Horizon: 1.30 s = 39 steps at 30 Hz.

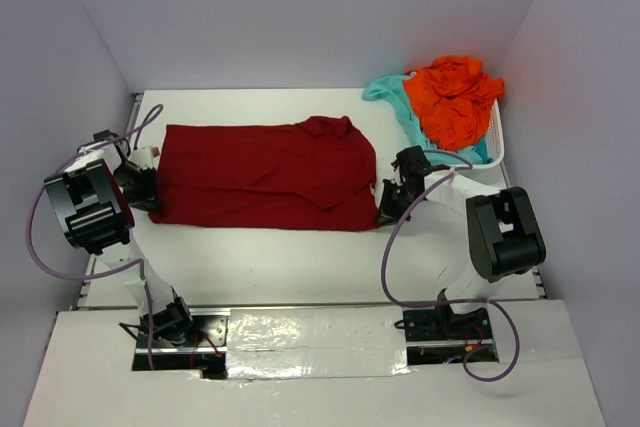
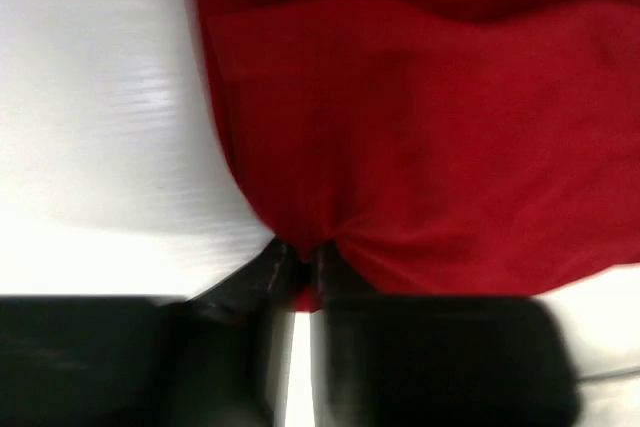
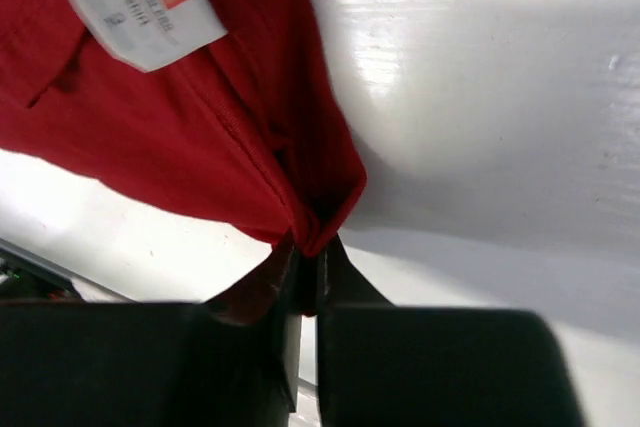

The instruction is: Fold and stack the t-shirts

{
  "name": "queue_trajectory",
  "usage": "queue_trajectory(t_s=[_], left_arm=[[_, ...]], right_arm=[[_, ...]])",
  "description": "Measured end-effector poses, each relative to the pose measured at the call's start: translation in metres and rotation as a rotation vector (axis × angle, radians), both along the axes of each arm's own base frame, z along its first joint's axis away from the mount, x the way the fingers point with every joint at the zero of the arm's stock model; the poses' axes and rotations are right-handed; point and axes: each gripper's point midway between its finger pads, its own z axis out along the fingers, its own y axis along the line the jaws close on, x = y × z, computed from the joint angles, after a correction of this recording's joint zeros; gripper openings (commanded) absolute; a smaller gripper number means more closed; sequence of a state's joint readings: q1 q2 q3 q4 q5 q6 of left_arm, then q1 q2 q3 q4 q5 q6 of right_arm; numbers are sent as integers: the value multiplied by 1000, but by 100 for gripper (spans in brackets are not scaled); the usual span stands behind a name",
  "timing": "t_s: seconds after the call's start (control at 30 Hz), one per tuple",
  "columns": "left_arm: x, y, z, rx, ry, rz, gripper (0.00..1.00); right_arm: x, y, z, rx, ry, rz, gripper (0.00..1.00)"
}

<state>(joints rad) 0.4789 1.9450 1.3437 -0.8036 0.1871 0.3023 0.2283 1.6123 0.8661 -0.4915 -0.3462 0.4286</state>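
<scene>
The dark red shirt [image 1: 260, 177] lies flat on the counter [image 1: 260, 267] as a long band running left to right between the two arms. The left claw [image 2: 300, 272] is pressed together on the shirt's left edge, pinching a small gather of cloth. The right claw [image 3: 308, 252] pinches the shirt's right corner in the same way; a white label [image 3: 135, 2] shows nearby. At the far right, the white mesh basket [image 1: 497, 142] holds the orange shirt [image 1: 455, 97], with the mint-aqua shirt [image 1: 395, 97] draped over its rim.
</scene>
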Motion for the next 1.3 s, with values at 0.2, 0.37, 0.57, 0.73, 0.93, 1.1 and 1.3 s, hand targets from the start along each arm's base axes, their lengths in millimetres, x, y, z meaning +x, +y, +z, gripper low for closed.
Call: queue_trajectory(t_s=[0.2, 0.37, 0.57, 0.73, 0.93, 1.1, 1.3], left_arm=[[-5, -10, -1, -56, -26, -24, 0], [-41, -8, -1, -51, 24, -44, 0], [-100, -6, 1, 13, 149, -84, 0], [-130, -10, 2, 28, 234, -143, 65], [-97, 23, 35, 157, 181, -128, 80], [58, 3, 155, 454, -381, -342, 46], [63, -323, 213, 237, -895, -1360, 55]], right_arm=[[-15, -9, -4, 9, 6, -50, 0], [-42, -22, 10, 27, -19, -114, 0], [-83, -23, 9, 60, 17, -163, 29], [-110, -27, 0, 47, 102, -181, 73], [-91, -34, 34, -5, 38, -178, 81], [-13, -23, 113, 39, -224, -94, 5], [49, -6, 94, 60, -247, 58, 31]])
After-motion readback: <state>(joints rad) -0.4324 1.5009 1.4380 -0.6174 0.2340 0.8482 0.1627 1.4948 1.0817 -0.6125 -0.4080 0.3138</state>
